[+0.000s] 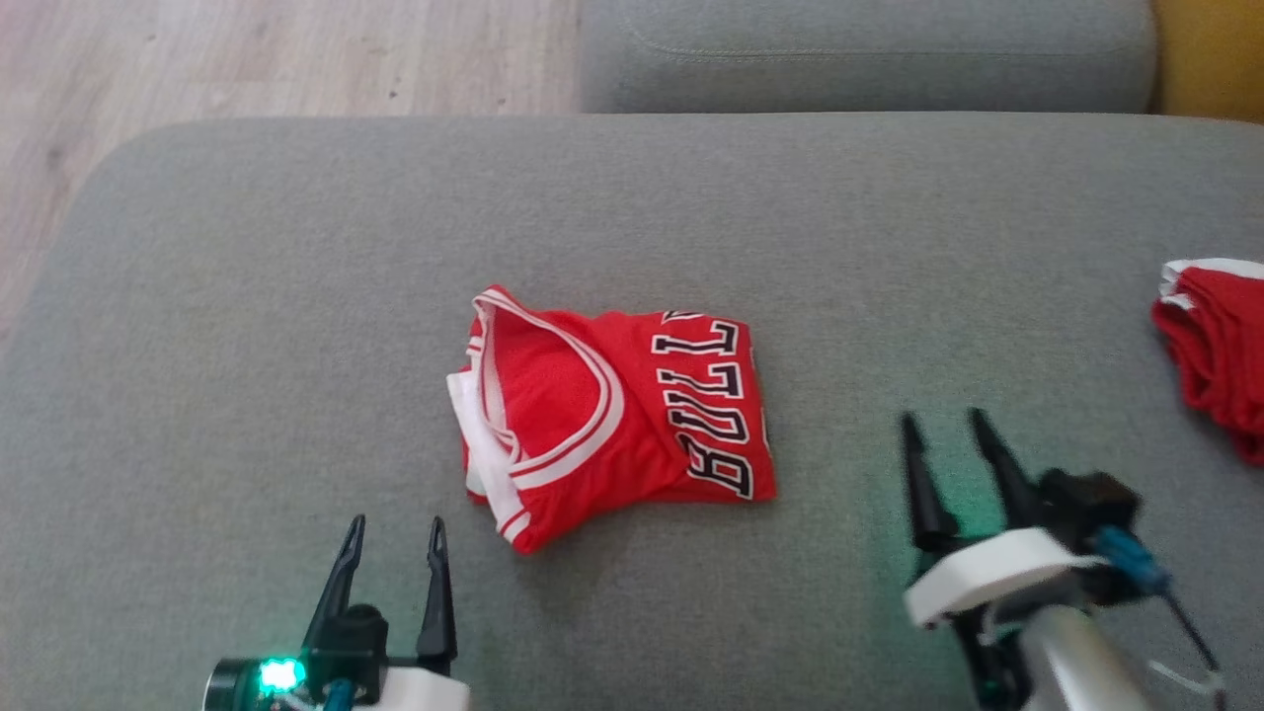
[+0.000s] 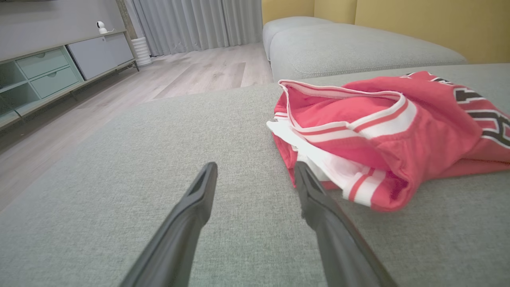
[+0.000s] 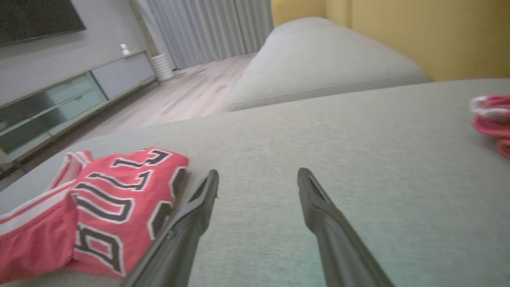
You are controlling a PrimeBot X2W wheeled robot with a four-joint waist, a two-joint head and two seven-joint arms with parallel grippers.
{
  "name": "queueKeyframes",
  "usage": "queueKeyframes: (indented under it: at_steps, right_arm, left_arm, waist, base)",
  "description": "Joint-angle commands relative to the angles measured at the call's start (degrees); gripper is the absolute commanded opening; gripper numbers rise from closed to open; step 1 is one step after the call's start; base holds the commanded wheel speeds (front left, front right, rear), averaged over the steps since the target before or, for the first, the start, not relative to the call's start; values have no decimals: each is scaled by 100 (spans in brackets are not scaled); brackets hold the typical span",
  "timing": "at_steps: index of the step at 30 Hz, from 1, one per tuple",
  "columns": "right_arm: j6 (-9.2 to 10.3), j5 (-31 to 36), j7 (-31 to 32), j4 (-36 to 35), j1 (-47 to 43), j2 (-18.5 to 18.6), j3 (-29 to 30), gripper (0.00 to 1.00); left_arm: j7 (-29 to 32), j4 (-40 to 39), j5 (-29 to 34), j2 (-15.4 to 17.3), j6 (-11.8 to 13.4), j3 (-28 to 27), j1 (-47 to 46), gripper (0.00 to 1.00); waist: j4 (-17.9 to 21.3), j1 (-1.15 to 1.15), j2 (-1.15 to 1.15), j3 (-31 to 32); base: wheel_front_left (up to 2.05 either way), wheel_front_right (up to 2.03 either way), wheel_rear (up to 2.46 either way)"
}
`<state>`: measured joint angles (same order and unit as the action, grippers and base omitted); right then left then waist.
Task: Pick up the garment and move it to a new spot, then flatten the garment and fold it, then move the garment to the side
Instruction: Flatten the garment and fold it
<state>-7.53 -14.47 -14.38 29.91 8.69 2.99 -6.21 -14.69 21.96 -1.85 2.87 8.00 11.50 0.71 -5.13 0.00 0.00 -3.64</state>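
A red jersey (image 1: 612, 415) with white trim and black "BULL" lettering lies folded into a compact rectangle in the middle of the grey sofa cushion (image 1: 296, 296). My left gripper (image 1: 395, 528) stands open near the cushion's front, just left of the jersey's near corner and apart from it. In the left wrist view the jersey (image 2: 390, 135) sits right of the open fingers (image 2: 199, 199). My right gripper (image 1: 948, 425) is open to the jersey's right, empty, above bare cushion. The right wrist view has the jersey (image 3: 99, 203) at lower left.
A second red and white garment (image 1: 1220, 355) lies at the cushion's right edge. Another grey cushion (image 1: 869, 49) sits behind, with wooden floor (image 1: 247, 59) at the far left. A cabinet (image 2: 59, 67) and curtains (image 2: 199, 24) stand beyond the sofa.
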Motion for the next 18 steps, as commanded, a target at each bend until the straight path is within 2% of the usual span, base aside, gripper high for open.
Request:
queueKeyframes:
  at_steps: [1, 9, 13, 18]
  right_arm:
    - [4, 65, -62, -254, 222, -11, -286, 100]
    - [4, -54, -62, -321, 707, -12, -1751, 100]
    - [4, -223, -62, -134, 940, -12, -2533, 100]
    - [4, -345, -62, 293, 1167, -12, -3140, 100]
  left_arm:
    - [-31, -164, 46, 31, -28, -141, -256, 100]
    - [-31, -57, -9, 14, -78, -8, -262, 100]
    - [-31, -28, -24, 10, -94, 39, -243, 100]
    - [-31, -13, -34, 6, -113, 111, -201, 100]
  waist:
    - [-56, 0, 0, -26]
    - [-556, 0, 0, -100]
    - [-844, 0, 0, -128]
    - [-1109, 0, 0, -156]
  base:
    - [0, 0, 0]
    - [0, 0, 0]
    - [0, 0, 0]
    - [0, 0, 0]
